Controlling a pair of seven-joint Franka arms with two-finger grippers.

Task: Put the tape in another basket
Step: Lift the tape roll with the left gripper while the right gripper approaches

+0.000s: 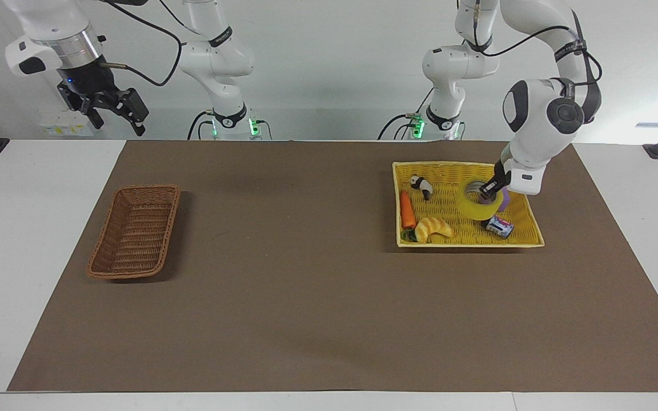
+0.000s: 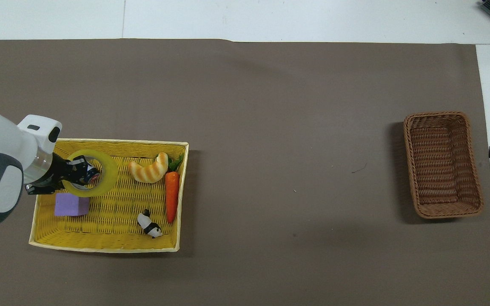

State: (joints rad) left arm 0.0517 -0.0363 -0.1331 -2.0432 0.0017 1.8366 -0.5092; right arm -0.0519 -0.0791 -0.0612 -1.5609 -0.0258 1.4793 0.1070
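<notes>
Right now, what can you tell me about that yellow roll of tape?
The tape is a thick glossy yellow ring with a pale inner core. The left gripper has it pinched through its wall, one of the jaws inside the hole. It hangs tilted, lifted over the yellow tray basket, above a purple block and a small can. Nothing else touches it.

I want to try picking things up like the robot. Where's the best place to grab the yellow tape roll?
Grab the tape through its hole, coming from above: one finger inside the ring, one outside, pinching the wall. The left gripper holds it just so, lifted over the yellow tray. The ring looks too wide to squeeze across.
</notes>
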